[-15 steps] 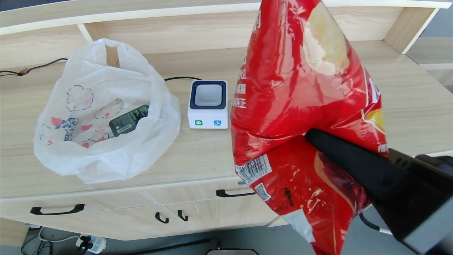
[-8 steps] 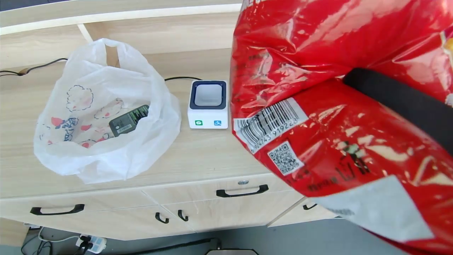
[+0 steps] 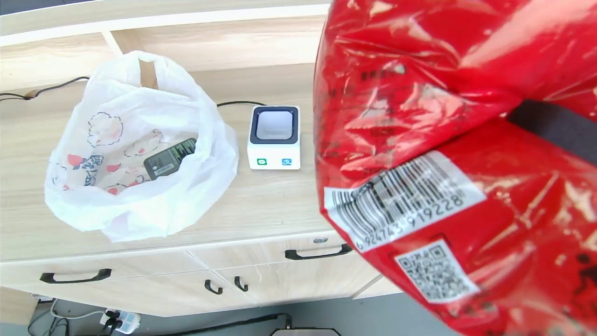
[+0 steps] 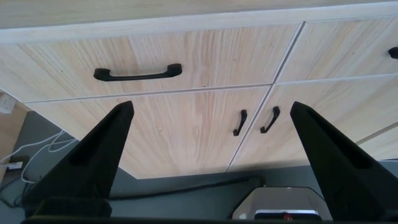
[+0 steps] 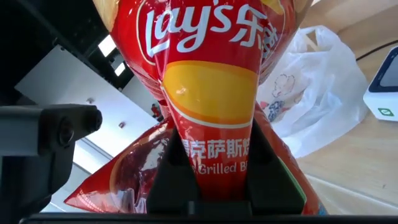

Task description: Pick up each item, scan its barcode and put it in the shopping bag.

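A red chip bag [image 3: 419,93] hangs high and close in the head view, to the right of the scanner, with its white barcode label [image 3: 401,198] facing the camera. My right gripper [image 5: 214,168] is shut on the bag's pinched middle, and one black finger [image 3: 555,128] lies across it. The white scanner [image 3: 274,137] with a dark-framed window stands mid-counter. To its left is the white plastic shopping bag [image 3: 135,149], mouth open, with a dark packet [image 3: 170,157] inside. My left gripper [image 4: 208,162] is open and holds nothing, low in front of the cabinet drawers.
The wooden counter [image 3: 261,205] has a raised back ledge. A black cable [image 3: 238,103] runs behind the scanner. Drawers with black handles [image 3: 318,254] lie below the front edge. A power strip [image 3: 122,320] is on the floor.
The chip bag has risen closer to the head camera and turned; its barcode label now looks larger and sits further right. Shopping bag and scanner have not moved.
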Controlling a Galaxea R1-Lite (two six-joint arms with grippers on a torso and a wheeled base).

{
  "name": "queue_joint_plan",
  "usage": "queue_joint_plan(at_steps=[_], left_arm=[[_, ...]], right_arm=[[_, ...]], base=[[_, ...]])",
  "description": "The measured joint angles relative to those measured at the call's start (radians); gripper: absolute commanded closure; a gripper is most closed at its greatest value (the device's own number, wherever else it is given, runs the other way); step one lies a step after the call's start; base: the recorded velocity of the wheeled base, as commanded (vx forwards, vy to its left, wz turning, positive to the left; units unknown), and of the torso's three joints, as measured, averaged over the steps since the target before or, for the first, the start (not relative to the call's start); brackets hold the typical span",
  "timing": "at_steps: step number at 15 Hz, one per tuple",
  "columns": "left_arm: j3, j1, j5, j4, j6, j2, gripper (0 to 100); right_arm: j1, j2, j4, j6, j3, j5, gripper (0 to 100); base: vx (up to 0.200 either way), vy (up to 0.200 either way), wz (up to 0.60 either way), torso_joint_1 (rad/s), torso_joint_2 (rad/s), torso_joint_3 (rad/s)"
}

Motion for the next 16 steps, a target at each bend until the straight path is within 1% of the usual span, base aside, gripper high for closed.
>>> queue_joint_plan(at_steps=[4,6,7,8,9,10,11,12,13,14,16], left_arm=[[0.0,0.0,0.0,0.0,-0.015,0.0,0],[0.0,0.0,0.0,0.0,-0.027,0.0,0],[0.0,0.001,0.0,0.0,-0.04,0.0,0],[0.0,0.001,0.0,-0.001,-0.043,0.0,0],[0.0,0.001,0.0,-0.001,-0.044,0.0,0],[0.0,0.001,0.0,-0.001,-0.044,0.0,0],[0.0,0.001,0.0,0.0,-0.044,0.0,0],[0.0,0.001,0.0,0.0,-0.043,0.0,0],[0.0,0.001,0.0,-0.001,-0.044,0.0,0],[0.0,0.001,0.0,-0.001,-0.043,0.0,0],[0.0,0.001,0.0,-0.001,-0.044,0.0,0]], right_arm=[[-0.033,0.0,0.003,0.01,-0.008,-0.005,100],[-0.042,-0.001,0.041,-0.023,-0.011,-0.029,100],[-0.049,-0.001,0.06,-0.044,-0.016,-0.038,100],[-0.079,-0.001,0.12,-0.102,-0.017,-0.048,100],[-0.137,-0.001,0.191,-0.197,-0.018,-0.052,100],[-0.213,-0.001,0.268,-0.34,-0.021,-0.057,100],[-0.296,0.0,0.333,-0.511,-0.027,-0.067,100],[-0.363,0.0,0.371,-0.642,-0.031,-0.089,100],[-0.419,0.0,0.389,-0.735,-0.037,-0.135,100],[-0.456,0.0,0.403,-0.762,-0.038,-0.194,100],[-0.48,0.001,0.405,-0.751,-0.058,-0.259,100]], base=[[0.0,0.0,0.0,0.0,0.0,0.0],[0.0,0.0,0.0,0.0,0.0,0.0],[0.0,0.0,0.0,0.0,0.0,0.0],[0.0,0.0,0.0,0.0,0.0,0.0],[0.0,0.0,0.0,0.0,0.0,0.0],[0.0,0.0,0.0,0.0,0.0,0.0],[-0.2,0.0,0.0,0.002,0.0,0.002],[-0.2,0.0,0.0,0.002,0.0,0.002],[-0.2,0.0,0.0,0.017,0.0,0.002],[0.0,0.0,0.0,0.0,0.0,0.0],[0.0,0.0,0.0,0.0,0.0,0.0]])
